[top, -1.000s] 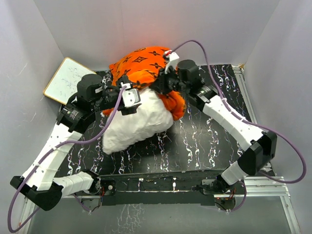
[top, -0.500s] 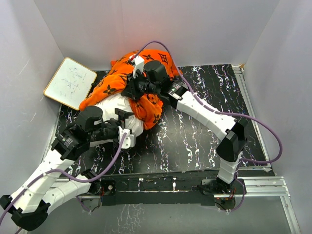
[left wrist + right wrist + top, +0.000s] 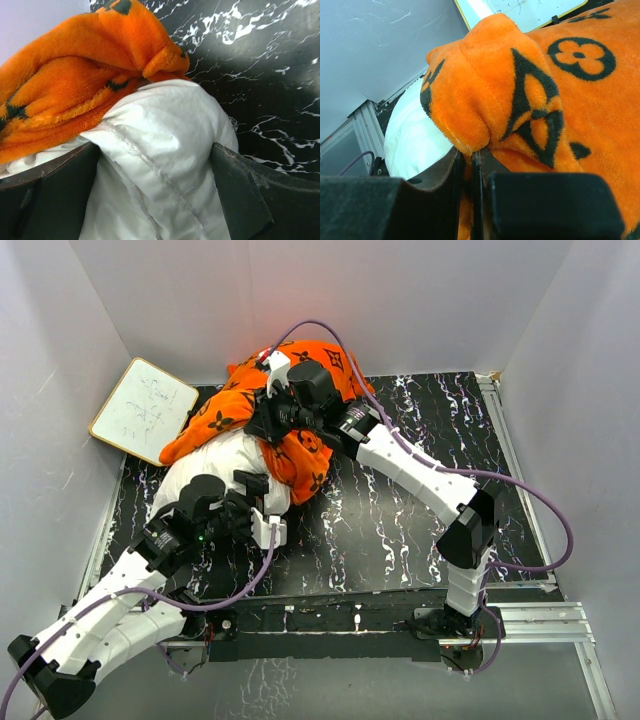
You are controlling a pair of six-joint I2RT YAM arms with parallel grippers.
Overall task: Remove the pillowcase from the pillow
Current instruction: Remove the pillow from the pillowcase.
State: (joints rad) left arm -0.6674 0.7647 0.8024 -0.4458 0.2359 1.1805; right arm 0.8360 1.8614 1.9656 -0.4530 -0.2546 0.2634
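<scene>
The left gripper (image 3: 156,167) is spread wide, just starting to close around the near end of the one plump white fabric pillow (image 3: 218,456). The right gripper (image 3: 475,167), almost closed, pinches a fold of the one bright orange plush pillowcase (image 3: 214,422), which is bunched over the pillow's far end near the far-left corner of the black marbled worktop (image 3: 400,530).

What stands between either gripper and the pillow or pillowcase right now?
Nothing visible. The right gripper is pinched directly on a fold of the pillowcase. The left gripper is still open around the bare white end of the pillow, and the orange cover is bunched beyond it.
</scene>
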